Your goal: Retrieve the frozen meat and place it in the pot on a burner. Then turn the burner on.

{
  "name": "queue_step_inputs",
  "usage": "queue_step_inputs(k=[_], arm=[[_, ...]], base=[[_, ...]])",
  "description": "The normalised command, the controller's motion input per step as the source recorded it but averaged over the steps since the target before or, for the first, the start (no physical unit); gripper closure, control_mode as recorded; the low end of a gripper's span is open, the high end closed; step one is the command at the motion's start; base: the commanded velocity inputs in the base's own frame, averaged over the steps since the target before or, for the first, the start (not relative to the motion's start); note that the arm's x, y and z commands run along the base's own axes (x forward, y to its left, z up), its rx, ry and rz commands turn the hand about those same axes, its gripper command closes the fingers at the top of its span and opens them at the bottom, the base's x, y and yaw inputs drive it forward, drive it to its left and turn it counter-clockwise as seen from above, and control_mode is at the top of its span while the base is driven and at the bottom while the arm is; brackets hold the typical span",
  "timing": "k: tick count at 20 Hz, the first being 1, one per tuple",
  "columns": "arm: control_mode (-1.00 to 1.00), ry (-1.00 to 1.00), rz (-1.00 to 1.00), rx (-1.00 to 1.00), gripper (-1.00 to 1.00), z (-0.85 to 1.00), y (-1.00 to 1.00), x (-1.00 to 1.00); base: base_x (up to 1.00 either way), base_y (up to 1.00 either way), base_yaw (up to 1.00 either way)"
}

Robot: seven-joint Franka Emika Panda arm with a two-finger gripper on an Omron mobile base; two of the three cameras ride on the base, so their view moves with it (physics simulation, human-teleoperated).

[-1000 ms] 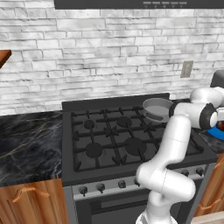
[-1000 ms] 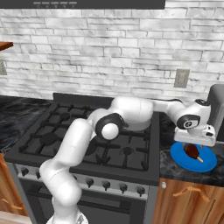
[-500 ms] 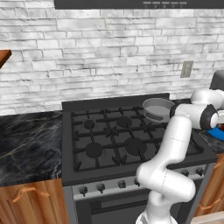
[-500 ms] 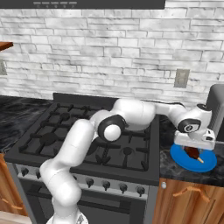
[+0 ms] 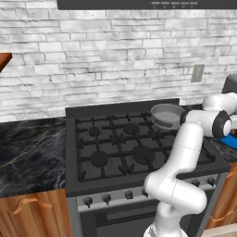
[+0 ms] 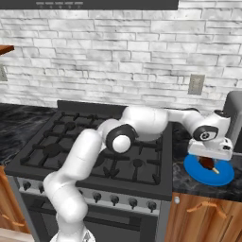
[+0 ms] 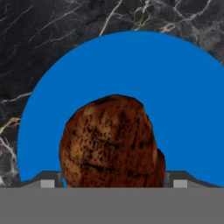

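The frozen meat (image 7: pixel 109 140), a dark red-brown lump, lies on a flat blue plate (image 7: pixel 175 87) on the black marble counter right of the stove. My gripper (image 7: pixel 114 181) hangs straight over it, open, with one fingertip (image 7: pixel 50 180) on either side of the lump. From the right base view, the hand (image 6: pixel 209 146) sits low over the plate (image 6: pixel 222 176), and a bit of meat (image 6: pixel 208 164) shows under it. The shallow grey pot (image 5: pixel 167 115) stands on the back right burner, apart from the hand.
The black stove (image 5: pixel 120 143) has several grates and a row of knobs (image 6: pixel 113 200) along its front. A grey appliance (image 6: pixel 234 113) stands on the counter just behind the plate. Black marble counter (image 5: pixel 28 148) lies left of the stove, and a brick wall rises behind.
The hand has sunk a little toward the blue plate and closer around the meat. The pot and plate have not moved.
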Motion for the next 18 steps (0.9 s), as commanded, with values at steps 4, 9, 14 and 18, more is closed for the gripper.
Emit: queue_step_inputs(k=[4,9,14,18], arm=[[-1.0,0.0,0.04,-0.18,1.0,0.81,0.84,0.0],[-1.0,-0.15,0.0,-0.11,1.0,0.55,0.94,0.32],[-1.0,-0.09,0.0,-0.05,1.0,0.53,0.96,0.66],[-1.0,-0.05,0.01,-0.01,1.0,0.31,0.82,0.67]], base=[[0.0,0.0,0.0],[0.0,0.0,0.0],[0.0,0.0,0.0],[0.0,0.0,0.0]])
